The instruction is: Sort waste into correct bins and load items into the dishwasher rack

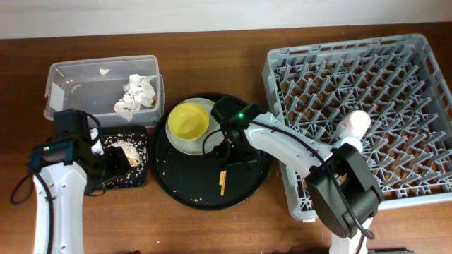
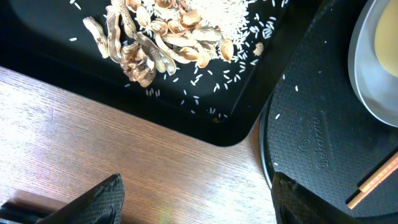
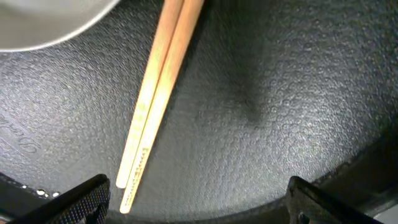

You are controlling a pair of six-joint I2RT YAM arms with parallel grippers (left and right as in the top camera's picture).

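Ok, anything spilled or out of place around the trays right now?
Yes: loose white rice grains are scattered on the large round black tray, outside the shallow black rectangular tray that holds the beige-brown food scraps. The thin wooden chopsticks also lie on the round tray, not in the grey plastic peg rack.

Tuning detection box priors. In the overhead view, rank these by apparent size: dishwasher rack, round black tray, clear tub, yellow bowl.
1. dishwasher rack, clearly largest
2. round black tray
3. clear tub, fairly close to the tray but looks smaller
4. yellow bowl, smallest

All sit at about table level, so nearness barely skews this.
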